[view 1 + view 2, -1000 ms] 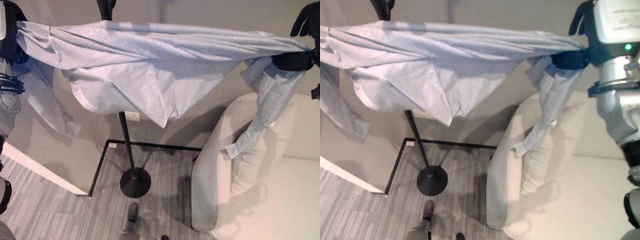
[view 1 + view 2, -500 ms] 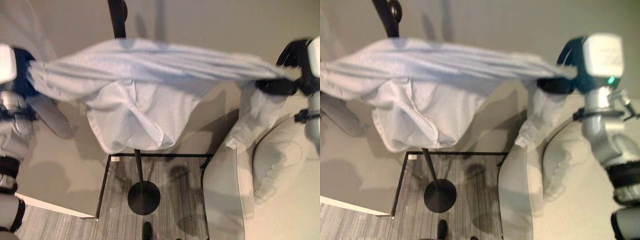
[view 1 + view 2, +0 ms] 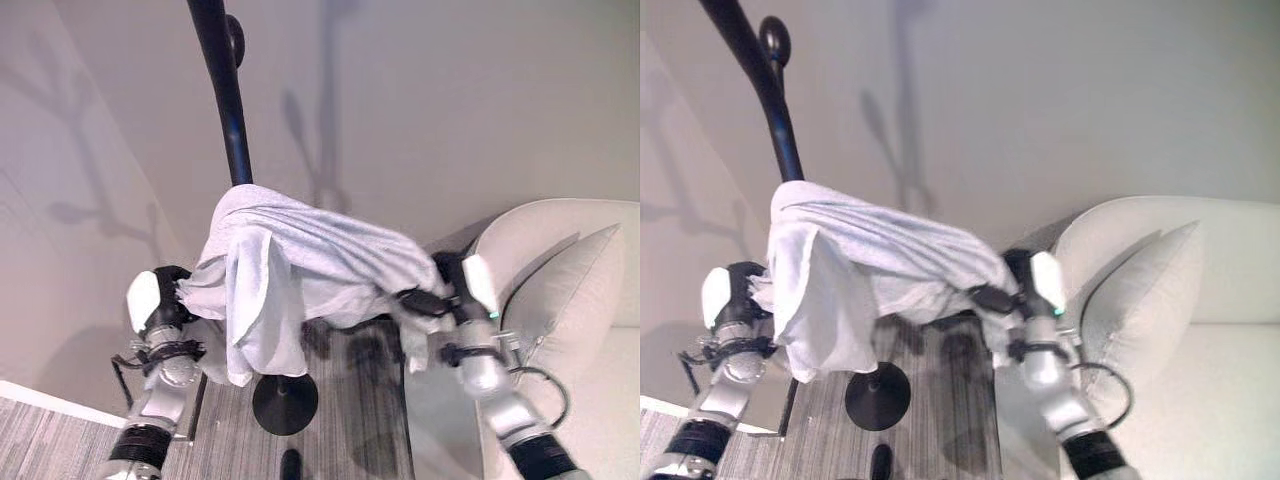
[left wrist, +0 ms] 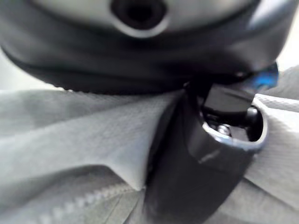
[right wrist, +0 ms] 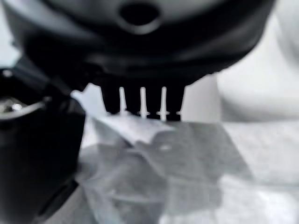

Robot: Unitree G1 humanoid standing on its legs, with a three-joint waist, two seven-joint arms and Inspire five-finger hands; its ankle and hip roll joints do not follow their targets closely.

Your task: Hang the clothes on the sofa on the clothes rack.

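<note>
Nearest, the left hand (image 3: 170, 300) and right hand (image 3: 428, 300) each clutch an end of the pale shirt (image 3: 290, 270), which sags between them against the clothes rack (image 3: 225, 95) pole. It is draped over the rack, so letting go could drop it beside the sofa (image 3: 590, 330).

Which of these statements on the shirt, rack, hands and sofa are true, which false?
1. The shirt is draped against the rack pole. True.
2. The shirt lies on the sofa. False: it hangs at the rack, held up.
3. Both hands grip the shirt. True: left hand and right hand each hold an end.
4. The rack has fallen over. False: it stands upright on its round base.
5. A cushion leans on the sofa. True.
</note>
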